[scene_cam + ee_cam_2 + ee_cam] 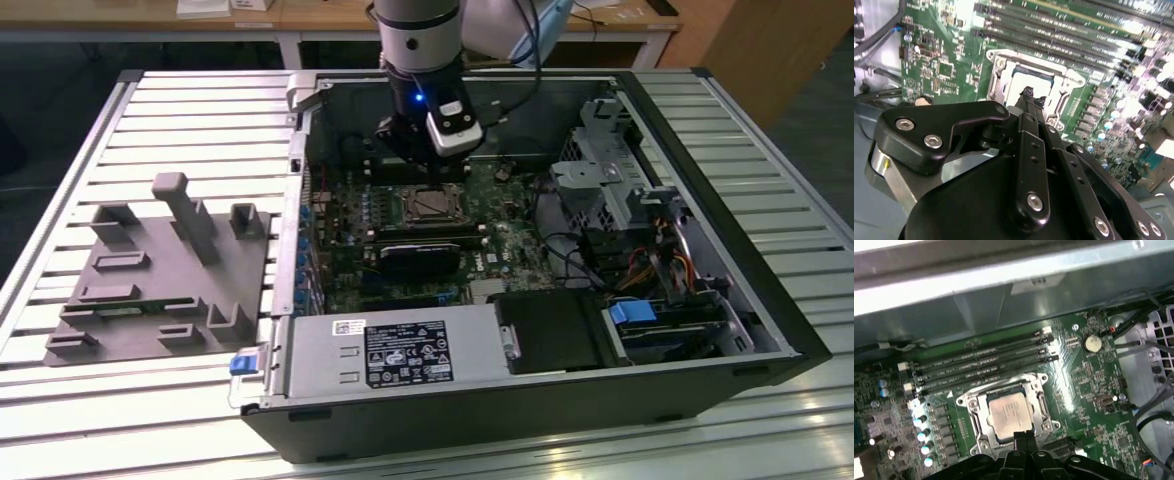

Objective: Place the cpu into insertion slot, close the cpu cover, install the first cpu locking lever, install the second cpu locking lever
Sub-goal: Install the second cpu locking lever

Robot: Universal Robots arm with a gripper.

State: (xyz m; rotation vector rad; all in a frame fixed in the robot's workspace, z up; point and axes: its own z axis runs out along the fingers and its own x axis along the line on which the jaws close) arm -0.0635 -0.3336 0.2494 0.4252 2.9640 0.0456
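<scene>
Above the insertion slot (1006,412), tool (1024,436) clenched, empty, hiding the cpu (1008,412) edge, cpu cover (1041,405) down.

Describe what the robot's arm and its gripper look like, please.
In the exterior view the arm is a silver-grey cylinder with a dark band and a small blue light, a white-and-black camera module on its wrist and a black cable looping behind. In both wrist views the gripper is matte black, built of jointed link plates with silver screw heads, tapering to slim black fingers.
</scene>
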